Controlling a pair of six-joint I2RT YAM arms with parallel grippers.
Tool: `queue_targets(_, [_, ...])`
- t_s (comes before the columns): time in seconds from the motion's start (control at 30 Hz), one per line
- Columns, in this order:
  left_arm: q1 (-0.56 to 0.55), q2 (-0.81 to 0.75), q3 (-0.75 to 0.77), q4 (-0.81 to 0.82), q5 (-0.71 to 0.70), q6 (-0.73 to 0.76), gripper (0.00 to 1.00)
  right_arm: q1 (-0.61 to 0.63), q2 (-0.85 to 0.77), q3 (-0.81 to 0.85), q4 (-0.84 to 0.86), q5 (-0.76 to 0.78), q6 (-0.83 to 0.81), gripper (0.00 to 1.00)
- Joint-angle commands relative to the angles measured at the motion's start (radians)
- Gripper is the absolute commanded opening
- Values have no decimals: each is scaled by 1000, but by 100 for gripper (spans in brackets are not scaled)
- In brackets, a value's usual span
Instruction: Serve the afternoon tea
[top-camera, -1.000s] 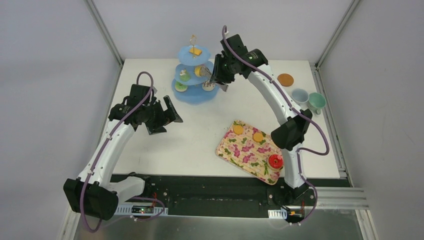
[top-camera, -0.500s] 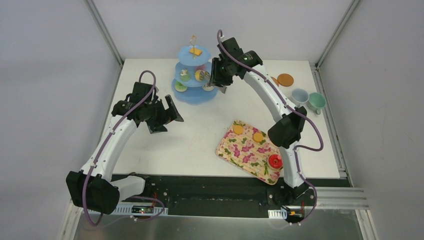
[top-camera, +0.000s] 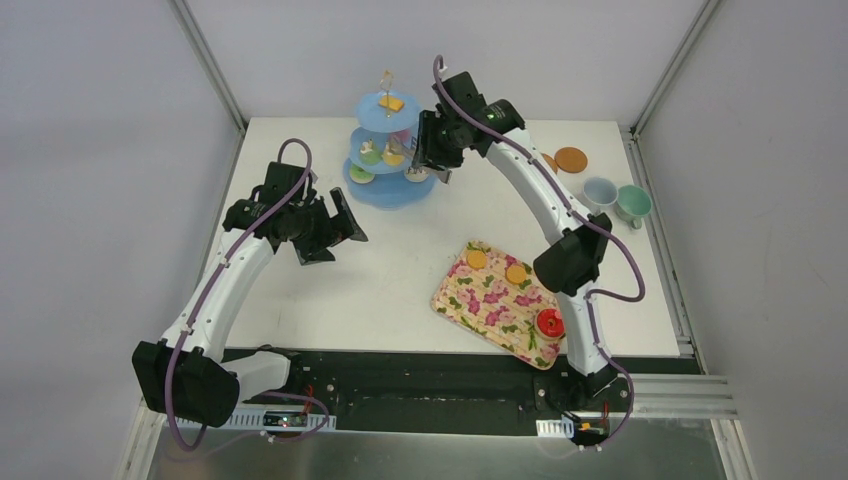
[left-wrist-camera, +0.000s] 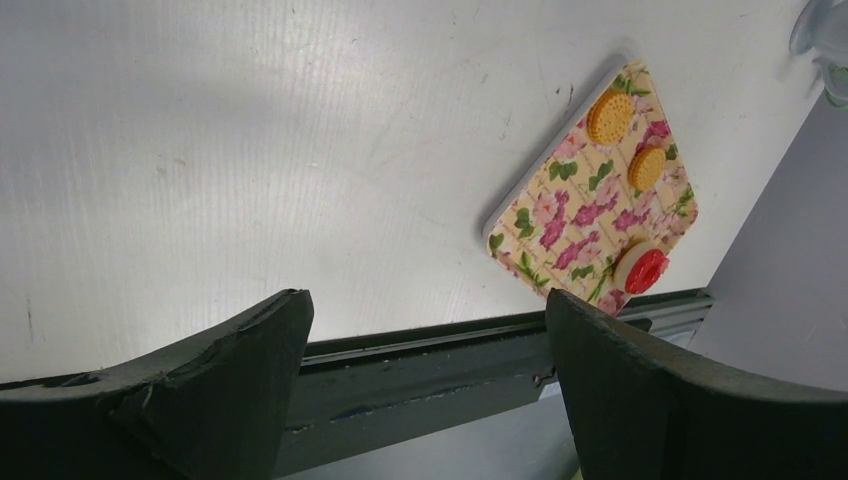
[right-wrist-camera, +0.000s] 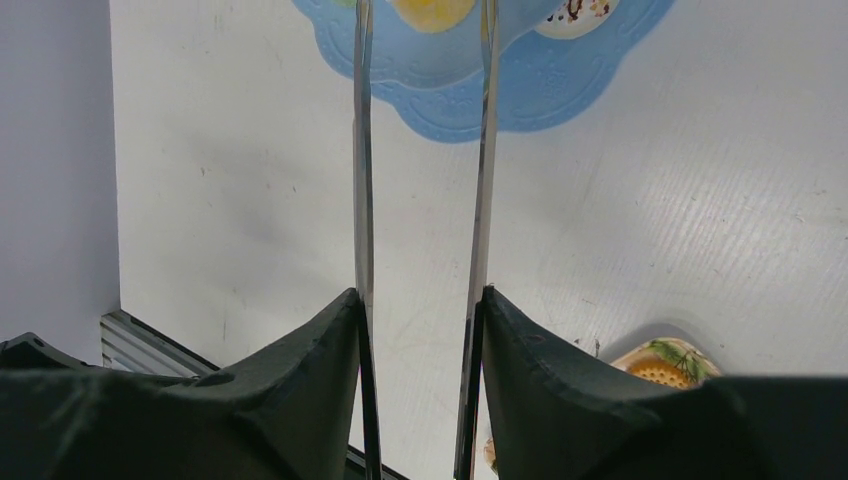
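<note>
Yellow sweet (right-wrist-camera: 432, 10) on blue tiered stand (right-wrist-camera: 470, 105), top centre, sits btwn tips of tongs (right-wrist-camera: 485, 150), blades apart, contact unclear, right gripper (right-wrist-camera: 420, 297) clamped on tongs; 2 orange biscuits (top-camera: 477, 259) + red donut (top-camera: 549, 322) on flowered tray (top-camera: 490, 300) lower right; open table (top-camera: 400, 260) btwn; left gripper (left-wrist-camera: 425, 300) spread wide, empty.

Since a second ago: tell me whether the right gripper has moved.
Yes. The right gripper, holding tongs, has shifted only slightly, still beside the blue tiered stand, which stayed put.
</note>
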Motion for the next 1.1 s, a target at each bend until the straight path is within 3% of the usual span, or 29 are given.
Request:
queue_targets(0.0, [-3,-5,41,-2,13,25,91,7,-102,37,7,-23,5,48])
queue_targets(0.13, [-3,-6,26,17,25,12,91,7,-206,-66,-26,-50,14,47])
queue_targets(0.33, [-3,1,-1,72,57,-17,91,17,-449,-361,-48,-17,-11,46])
queue_targets(0.63, [-4,30,-28,148,104,-65,91,16,-834,-962,-122,174,-29,46])
queue_targets(1.07, [-5,4,-46,148,118,-101,91,53,-773,-1120,-44,180,-116,50])
